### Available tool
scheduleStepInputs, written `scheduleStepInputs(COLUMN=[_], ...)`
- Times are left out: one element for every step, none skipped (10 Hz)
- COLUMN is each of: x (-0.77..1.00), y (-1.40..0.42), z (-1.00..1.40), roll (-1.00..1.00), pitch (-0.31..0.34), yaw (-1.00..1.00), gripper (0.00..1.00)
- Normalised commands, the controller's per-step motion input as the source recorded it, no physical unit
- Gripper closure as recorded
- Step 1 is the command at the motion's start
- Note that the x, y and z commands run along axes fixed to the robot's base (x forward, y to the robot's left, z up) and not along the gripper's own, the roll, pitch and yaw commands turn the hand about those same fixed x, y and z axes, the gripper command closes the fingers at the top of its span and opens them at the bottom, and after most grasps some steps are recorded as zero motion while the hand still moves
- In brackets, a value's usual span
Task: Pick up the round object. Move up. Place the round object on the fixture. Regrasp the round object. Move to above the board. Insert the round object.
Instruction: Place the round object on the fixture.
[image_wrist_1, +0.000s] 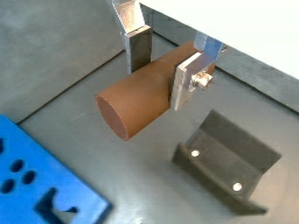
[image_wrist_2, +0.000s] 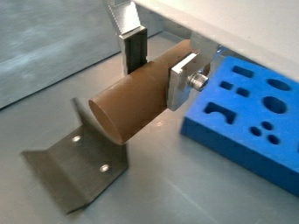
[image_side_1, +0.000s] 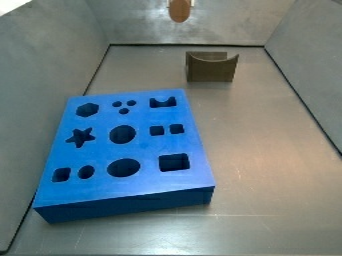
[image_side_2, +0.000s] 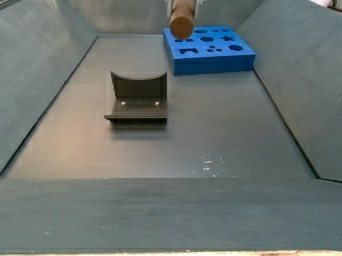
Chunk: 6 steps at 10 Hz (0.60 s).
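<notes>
1. The peg (image_wrist_1: 138, 96) is held in the air, clamped between the fingers (image_wrist_1: 186, 83) of the gripper (image_wrist_1: 162, 63).
2. The fixture (image_wrist_1: 228, 162) stands on the floor below it.
3. The board (image_side_1: 124, 153) lies apart.

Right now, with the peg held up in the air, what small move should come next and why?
Probably move sideways to over the fixture. The tool grips the peg crosswise, high above the floor, and the fixture's notch is empty.
</notes>
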Motion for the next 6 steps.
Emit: scheduleStepInputs(x=[1.00,1.00,1.00,1.00,1.00,0.93], y=[0.87,0.82,0.69,0.58,0.46,0.26], z=[-0.08,-0.06,-0.04,-0.04,-0.04,-0.03], roll=[-1.00,-1.00,-1.00,-1.00,-1.00,-1.00], pitch=[0.191,0.211,0.249,0.268,0.285,0.313], yaw=[0.11,0.09,0.07,0.05,0.01,-0.03], gripper=[1.00,1.00,1.00,1.00,1.00,1.00])
